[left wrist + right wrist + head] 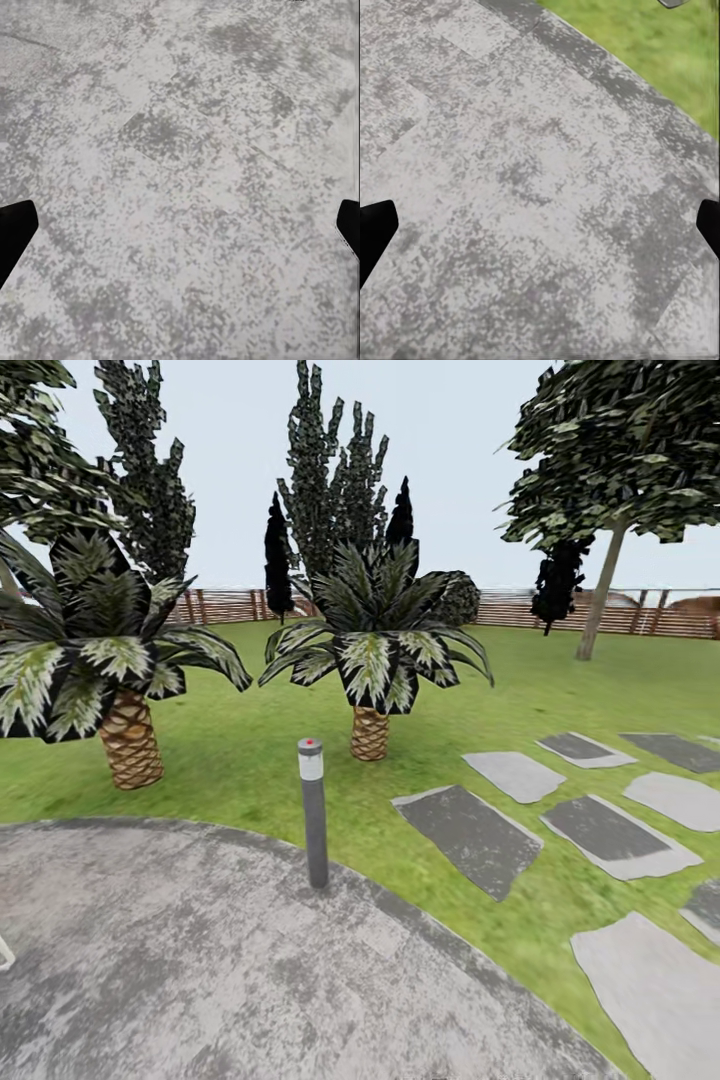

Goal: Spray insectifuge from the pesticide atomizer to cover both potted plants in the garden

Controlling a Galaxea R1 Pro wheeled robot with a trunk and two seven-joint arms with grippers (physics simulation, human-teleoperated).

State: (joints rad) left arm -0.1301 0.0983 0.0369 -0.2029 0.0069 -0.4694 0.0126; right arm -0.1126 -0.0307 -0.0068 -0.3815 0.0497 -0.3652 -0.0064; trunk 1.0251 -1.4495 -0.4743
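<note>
Both grippers are spread wide and holding nothing. The left gripper [180, 225] hangs over mottled grey paving [180, 150], black fingertips [15, 232] at the frame edges. Right gripper [540, 225] is the same deal, but with lawn [645, 45] starting just past the paving's curved edge.

From the head view, the robot's on the round paved patch, with a grey bollard [313, 810] at the rim. Beyond it there are 2 palms [370, 650], stepping stones [470, 835] leading off right, and a fence [600, 615] at the back.

No atomizer or potted plants anywhere yet, so I'd guess this is still the searching leg. Best bet: steer round the bollard, follow the stones, keep the head scanning low for small pots.
</note>
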